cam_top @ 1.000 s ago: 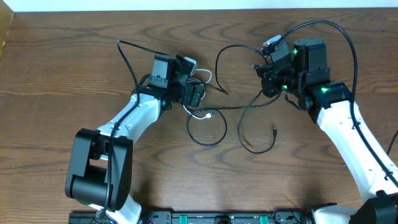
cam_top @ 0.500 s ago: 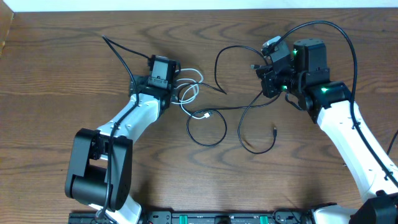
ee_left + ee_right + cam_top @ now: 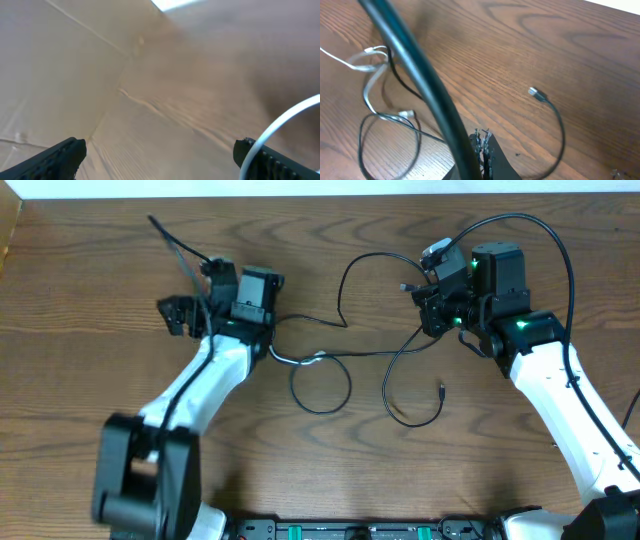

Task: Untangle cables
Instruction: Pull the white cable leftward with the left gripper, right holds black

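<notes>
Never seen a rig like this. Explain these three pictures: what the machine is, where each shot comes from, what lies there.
These are two robot arms at a wooden table, each ending in a two-finger gripper. The wide picture looks straight down from above. The other two come from a camera on each wrist, showing that arm's own fingers. On the table lie thin cords in loose loops: black cables and a white cable. One of the black ones ends in a small loose plug. The right gripper looks shut on one black cable that runs past its camera. The left gripper is open, fingers wide apart, with the white cable beside one finger. That picture is blurred, so contact is unclear.
</notes>
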Robot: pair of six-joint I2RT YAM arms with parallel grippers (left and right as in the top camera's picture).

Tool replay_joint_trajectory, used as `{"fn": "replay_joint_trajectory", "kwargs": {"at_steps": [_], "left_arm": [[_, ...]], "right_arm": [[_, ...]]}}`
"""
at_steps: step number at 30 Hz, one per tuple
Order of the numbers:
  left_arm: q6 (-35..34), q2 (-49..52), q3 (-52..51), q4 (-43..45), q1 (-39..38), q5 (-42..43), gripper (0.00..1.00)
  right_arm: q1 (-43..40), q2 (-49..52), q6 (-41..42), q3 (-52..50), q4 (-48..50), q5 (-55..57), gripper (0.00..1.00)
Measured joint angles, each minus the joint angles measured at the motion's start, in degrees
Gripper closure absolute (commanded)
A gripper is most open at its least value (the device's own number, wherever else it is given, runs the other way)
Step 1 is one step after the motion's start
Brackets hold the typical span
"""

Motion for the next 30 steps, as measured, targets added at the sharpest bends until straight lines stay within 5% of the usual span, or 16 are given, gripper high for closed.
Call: {"fn": "replay_joint_trajectory", "kwargs": {"at_steps": [9,12,13,15,24,30], "left_arm": [[11.9,-18.8,0.2,11.2,0.0,-1.5,0.26],[14.6,-23.2,0.2,13.7,0.0,-1.7,0.45],[15.2,-24.5,0.2,14.4,0.0,-1.7,0.62],[16.7,-27.1,0.3,15.5,0.0,-1.7,0.71],[19.0,-31.6,0.3,17.0,0.0,0.7,0.92],[21.7,-31.6,0.3,21.9,2.0,0.2,0.92]], "right_arm": [[0.0,0.0,0.0,0.0,0.0,-0.1,0.99],[0.0,0.0,0.0,0.0,0.0,-0.2,0.99],[0.0,0.0,0.0,0.0,0.0,-0.2,0.99],[0.0,0.0,0.0,0.0,0.0,-0.2,0.99],[0.0,3.7,0.0,0.0,-0.2,-0.2,0.99],[0.0,7.4,0.0,0.0,-0.4,0.0,0.99]]}}
